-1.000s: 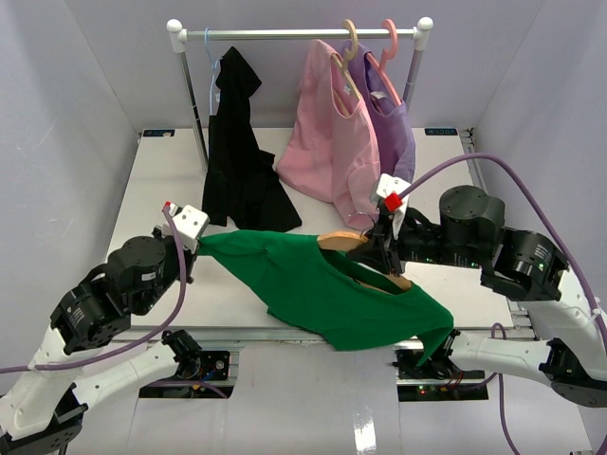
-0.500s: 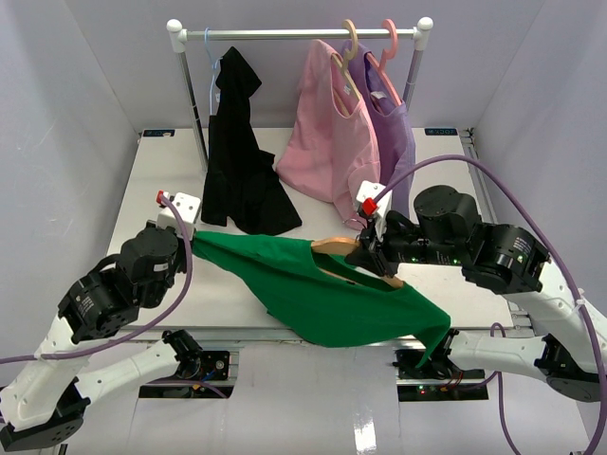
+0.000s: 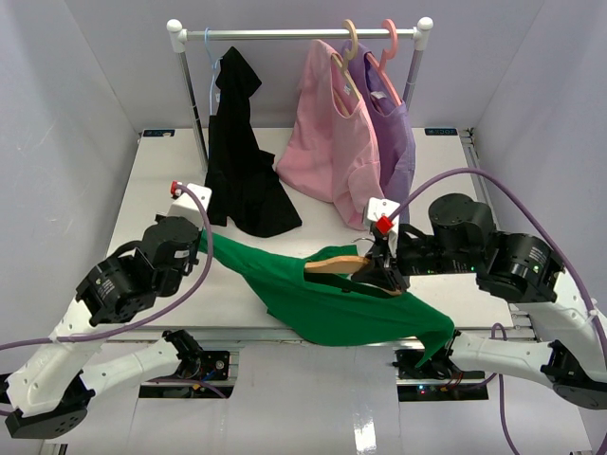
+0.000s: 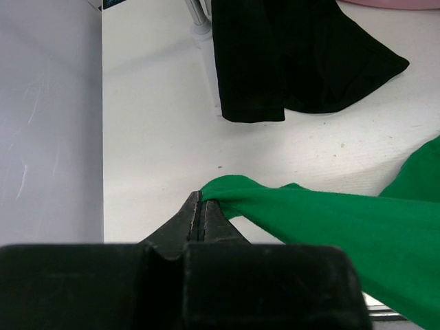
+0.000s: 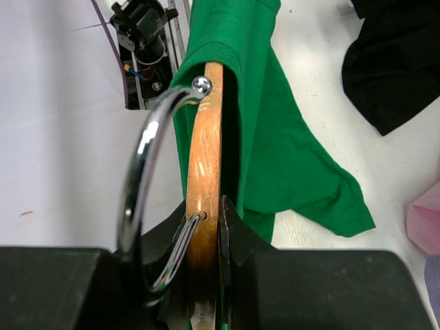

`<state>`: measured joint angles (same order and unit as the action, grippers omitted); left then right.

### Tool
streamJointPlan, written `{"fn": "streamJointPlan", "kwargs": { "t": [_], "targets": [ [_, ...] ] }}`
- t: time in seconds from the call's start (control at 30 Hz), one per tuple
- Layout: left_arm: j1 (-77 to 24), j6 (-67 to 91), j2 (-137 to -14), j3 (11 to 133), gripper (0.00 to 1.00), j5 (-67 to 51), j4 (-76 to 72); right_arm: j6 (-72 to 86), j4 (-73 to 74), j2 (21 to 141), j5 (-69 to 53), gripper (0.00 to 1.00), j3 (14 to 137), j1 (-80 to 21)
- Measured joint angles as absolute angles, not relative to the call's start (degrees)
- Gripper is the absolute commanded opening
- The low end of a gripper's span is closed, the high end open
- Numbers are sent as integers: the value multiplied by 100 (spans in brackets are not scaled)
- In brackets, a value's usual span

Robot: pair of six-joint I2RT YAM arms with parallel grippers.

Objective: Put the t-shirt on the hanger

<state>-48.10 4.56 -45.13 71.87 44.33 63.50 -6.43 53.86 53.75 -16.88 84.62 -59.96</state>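
Observation:
The bright green t-shirt (image 3: 332, 303) is held stretched between my grippers above the table's near edge, its right end hanging over the front. My left gripper (image 3: 201, 237) is shut on its left tip; the left wrist view shows the fabric (image 4: 309, 213) pinched at the closed fingertips (image 4: 199, 206). The light brown wooden hanger (image 3: 334, 263) lies partly inside the shirt. My right gripper (image 3: 377, 267) is shut on it; in the right wrist view the wooden hanger (image 5: 205, 158) stands between the jaws beside its metal hook (image 5: 148, 144), with the green t-shirt (image 5: 275, 137) draped along it.
A clothes rail (image 3: 299, 34) stands at the back of the white table (image 3: 171, 180). On it hang a black garment (image 3: 237, 142), a pink shirt (image 3: 327, 142) and a purple one (image 3: 391, 133). The black garment's hem (image 4: 295, 62) lies on the table near my left gripper.
My left gripper has moved slightly away from the front with the shirt tip. My right gripper has lowered the hanger and shifted it toward the front, further into the shirt.

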Motion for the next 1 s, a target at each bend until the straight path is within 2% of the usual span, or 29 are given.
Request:
{"fn": "streamJointPlan", "kwargs": {
  "t": [0.07,0.1,0.13,0.17,0.2,0.47,0.7,1.0],
  "targets": [
    [-4810,467,-4629,7312,29,4369,6357,-665,5389,5487,-1745,8,8462,-5996],
    [-4810,498,-4701,7403,41,4309,6377,-671,5389,5563,-1774,8,8463,-5996],
    [-4810,525,-4772,7502,57,4244,6406,-673,5389,5639,-1792,8,8465,-5996],
    [-4810,558,-4844,7607,67,4174,6451,-674,5390,5719,-1800,8,8468,-5996],
    [-4810,595,-4942,7749,69,4102,6523,-669,5406,5800,-1792,8,8498,-5996],
    [-4808,489,-5419,8583,71,3129,7002,-472,5631,6608,-1515,8,9851,-5996],
    [-4805,-203,-4974,8844,71,1326,6406,-147,5871,7433,-1121,8,11061,-5996],
    [-4805,-1061,-4674,8535,74,-834,5621,-13,5969,7873,-1075,8,11154,-5996]
  ]
}}
